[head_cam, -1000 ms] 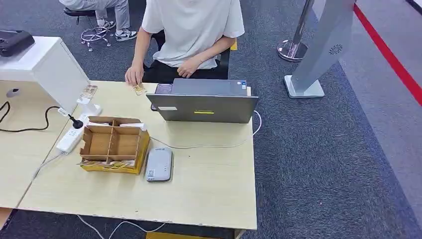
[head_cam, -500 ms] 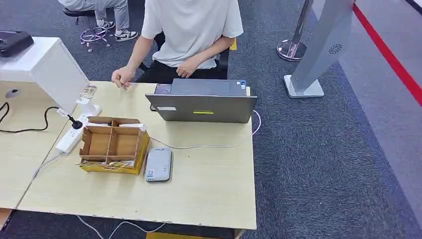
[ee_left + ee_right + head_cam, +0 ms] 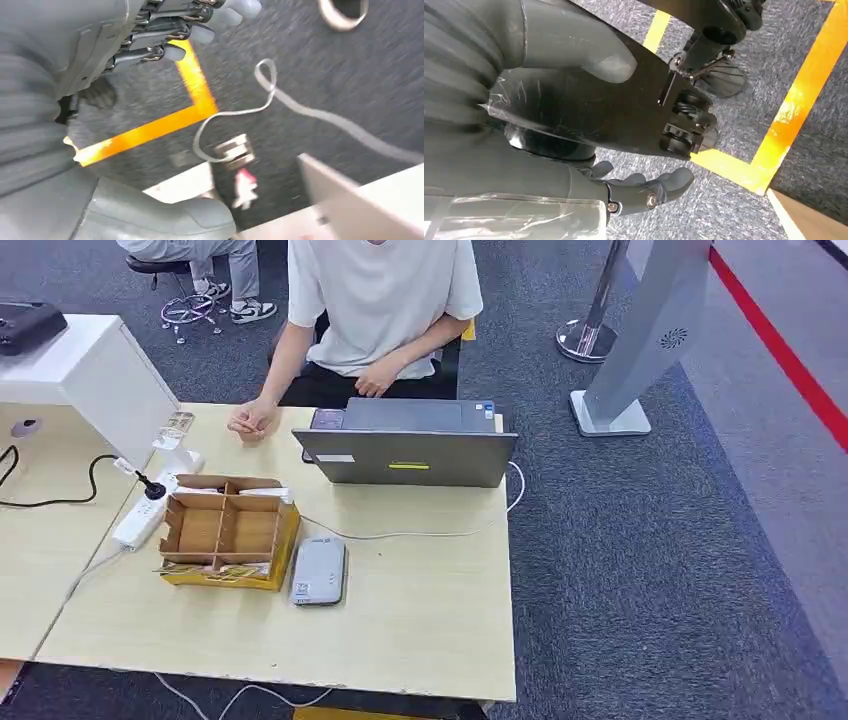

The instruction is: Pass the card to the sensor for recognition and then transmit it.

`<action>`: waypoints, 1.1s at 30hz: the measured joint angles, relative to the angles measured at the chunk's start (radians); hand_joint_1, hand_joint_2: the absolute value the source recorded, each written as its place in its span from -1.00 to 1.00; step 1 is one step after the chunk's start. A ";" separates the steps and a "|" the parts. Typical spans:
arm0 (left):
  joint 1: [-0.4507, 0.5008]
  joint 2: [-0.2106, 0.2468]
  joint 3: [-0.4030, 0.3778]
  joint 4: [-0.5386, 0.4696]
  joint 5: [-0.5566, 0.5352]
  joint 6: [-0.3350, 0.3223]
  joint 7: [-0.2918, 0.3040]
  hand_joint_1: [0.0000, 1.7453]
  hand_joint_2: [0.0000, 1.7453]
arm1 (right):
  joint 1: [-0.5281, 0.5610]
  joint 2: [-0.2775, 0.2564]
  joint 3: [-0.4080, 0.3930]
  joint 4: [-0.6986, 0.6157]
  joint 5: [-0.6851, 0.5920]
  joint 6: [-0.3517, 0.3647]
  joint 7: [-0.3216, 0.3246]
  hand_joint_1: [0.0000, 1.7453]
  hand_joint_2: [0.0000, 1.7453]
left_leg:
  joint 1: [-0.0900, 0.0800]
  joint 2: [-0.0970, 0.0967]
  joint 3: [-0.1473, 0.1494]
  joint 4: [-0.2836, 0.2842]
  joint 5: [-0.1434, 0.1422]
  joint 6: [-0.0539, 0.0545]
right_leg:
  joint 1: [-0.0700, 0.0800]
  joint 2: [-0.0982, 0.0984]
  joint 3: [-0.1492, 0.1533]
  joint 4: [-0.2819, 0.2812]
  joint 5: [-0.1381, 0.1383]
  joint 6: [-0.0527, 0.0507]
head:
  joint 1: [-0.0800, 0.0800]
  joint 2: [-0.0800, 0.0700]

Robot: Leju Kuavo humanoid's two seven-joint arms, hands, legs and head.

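Pale wood desk, head view, holding:

- Cardboard box, divided into compartments, left of the desk's middle. Flat pale slips lie along its far wall and its near edge. The clear one at the seated person's hand is judged to be the card, though it is too small to confirm.
- Grey sensor, flat on the desk and just beside the box on the side toward the desk's middle. Its long axis runs away from the robot toward the laptop.
- White power strip, beyond the box's other side.
- Person seated behind the laptop, with one hand resting on the far edge of the desk.

Left robot hand: hangs over dark carpet with yellow floor tape. Its fingers are apart from the thumb and it holds nothing.

Right robot hand: also low over the carpet, with thumb and fingers spread and nothing held.

Governing relation: the card and sensor lie ahead of both hands, higher up and left of the desk's centre. The left arm is judged the nearer. The card-to-sensor path runs mainly toward the robot, past the box.
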 joint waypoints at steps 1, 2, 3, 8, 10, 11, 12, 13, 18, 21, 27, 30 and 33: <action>0.009 -0.003 0.000 -0.027 0.017 0.008 -0.008 -1.00 1.00 | -0.001 0.000 0.005 0.000 -0.005 -0.003 -0.002 -1.00 1.00 | 0.000 0.000 0.000 0.000 0.000 0.000 | 0.000 0.000 0.000 0.000 0.000 0.000 | 0.000 0.000; 0.019 -0.009 0.000 -0.061 0.037 0.019 -0.018 -1.00 1.00 | -0.003 0.000 0.012 0.000 -0.010 -0.007 -0.003 -1.00 1.00 | 0.000 0.000 0.000 0.000 0.000 0.000 | 0.000 0.000 0.000 0.000 0.000 0.000 | 0.000 0.000; 0.029 -0.010 0.000 -0.091 0.054 0.027 -0.026 -1.00 1.00 | -0.004 0.000 0.018 0.000 -0.016 -0.010 -0.003 -1.00 1.00 | 0.000 0.000 0.000 0.000 0.000 0.000 | 0.000 0.000 0.000 0.000 0.000 0.000 | 0.000 0.000; 0.054 -0.029 0.026 -0.240 0.121 0.024 -0.074 -1.00 1.00 | -0.013 0.000 0.061 0.006 -0.045 -0.030 -0.002 -1.00 1.00 | 0.000 0.000 0.000 0.000 0.000 0.000 | 0.000 -0.001 0.000 0.000 0.000 0.000 | 0.000 0.000; 0.053 -0.034 0.061 -0.296 0.130 -0.008 -0.092 -1.00 1.00 | -0.017 0.001 0.080 0.009 -0.056 -0.036 0.002 -1.00 1.00 | 0.000 0.000 0.000 0.000 0.000 0.000 | 0.000 -0.001 0.000 0.000 0.000 0.000 | 0.000 0.000; 0.049 -0.038 0.080 -0.315 0.130 -0.026 -0.097 -1.00 1.00 | -0.018 0.001 0.087 0.010 -0.060 -0.037 0.003 -1.00 1.00 | 0.000 0.000 0.000 0.000 0.000 0.000 | 0.000 -0.001 0.000 0.000 0.000 0.000 | 0.000 0.000; 0.045 -0.039 0.101 -0.338 0.128 -0.046 -0.101 -1.00 1.00 | -0.020 0.001 0.093 0.010 -0.062 -0.039 0.003 -1.00 1.00 | 0.000 0.000 0.000 0.000 0.001 -0.001 | 0.000 -0.001 0.000 0.000 0.000 0.000 | 0.000 0.000; 0.042 -0.043 0.121 -0.362 0.124 -0.067 -0.104 -1.00 1.00 | -0.021 0.001 0.099 0.011 -0.065 -0.042 0.004 -1.00 1.00 | 0.000 0.000 0.000 0.000 0.001 -0.001 | 0.000 0.000 0.000 0.000 0.000 0.000 | 0.000 0.000; 0.030 -0.051 0.186 -0.512 0.098 -0.175 -0.106 -1.00 1.00 | -0.025 0.001 0.122 0.015 -0.077 -0.048 0.003 -1.00 1.00 | 0.000 0.000 0.000 0.000 0.001 -0.001 | 0.000 0.000 0.000 0.000 0.000 0.000 | 0.000 0.000; 0.031 -0.055 0.188 -0.629 0.084 -0.203 -0.096 -1.00 1.00 | -0.027 0.002 0.132 0.017 -0.085 -0.048 0.003 -1.00 1.00 | 0.000 0.000 0.000 0.000 0.001 -0.001 | 0.000 0.000 0.000 0.000 0.000 0.000 | 0.000 0.000; 0.029 -0.061 0.147 -0.845 0.019 -0.216 -0.072 -1.00 1.00 | -0.028 0.003 0.137 0.020 -0.092 -0.048 0.002 -1.00 1.00 | 0.000 0.000 0.001 0.000 0.001 -0.001 | 0.000 0.000 0.000 0.000 0.000 0.000 | 0.000 0.000; 0.025 -0.061 0.098 -0.932 -0.032 -0.200 -0.070 -1.00 1.00 | -0.028 0.003 0.137 0.021 -0.093 -0.047 0.002 -1.00 1.00 | 0.000 0.000 0.001 0.000 0.001 -0.001 | 0.000 0.000 0.000 0.000 0.000 0.000 | 0.000 0.000; 0.018 -0.046 0.040 -0.989 -0.101 -0.171 -0.070 -1.00 1.00 | -0.028 0.004 0.138 0.024 -0.093 -0.045 0.002 -1.00 1.00 | 0.000 0.000 0.001 0.000 0.001 0.000 | 0.000 0.000 0.000 0.000 0.000 0.000 | 0.000 0.000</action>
